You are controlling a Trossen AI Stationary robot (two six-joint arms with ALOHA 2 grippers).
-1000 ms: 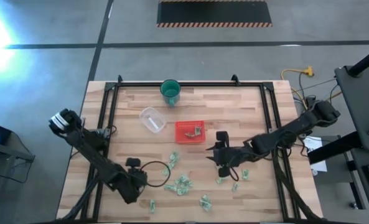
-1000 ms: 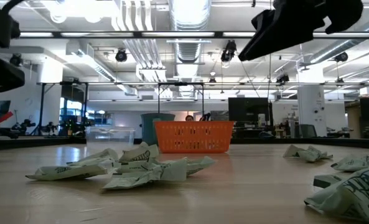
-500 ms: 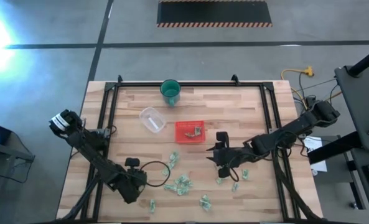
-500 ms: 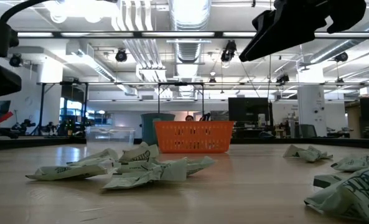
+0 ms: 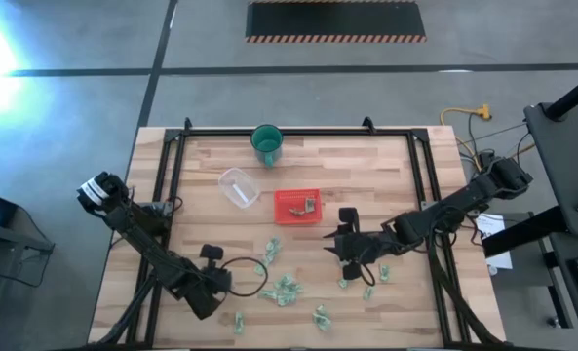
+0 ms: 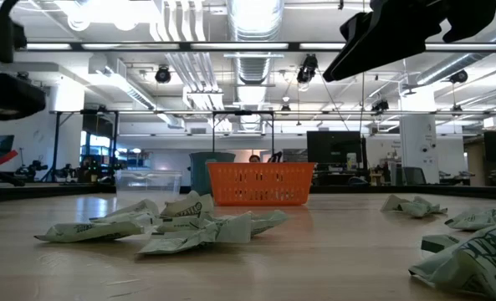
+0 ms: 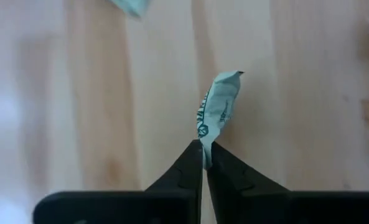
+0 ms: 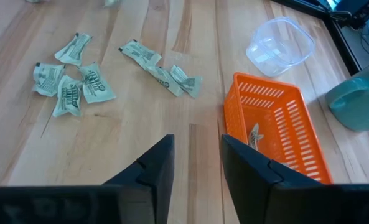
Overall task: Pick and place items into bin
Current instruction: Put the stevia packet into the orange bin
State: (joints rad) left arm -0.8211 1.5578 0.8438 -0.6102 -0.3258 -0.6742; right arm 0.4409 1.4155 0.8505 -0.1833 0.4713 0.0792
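Bare wood between the red tray [image 5: 296, 206] and the nearest wrappers [image 5: 271, 251], wide enough for a gripper to pass. Open top on the tray, 2 wrappers already lying inside. Crowding the tray's far-left corner: a clear container [image 5: 238, 186] just beside it, and a green cup [image 5: 266, 142] farther back. Hovering just off the tray's near-right corner: the right gripper [image 5: 340, 245], fingers parted. Scattered wrappers across the near half of the table [image 5: 386, 185], with clear lanes between clusters. Low at the near-left: the left gripper [image 7: 205, 163], pinched on 1 wrapper [image 7: 218, 107].
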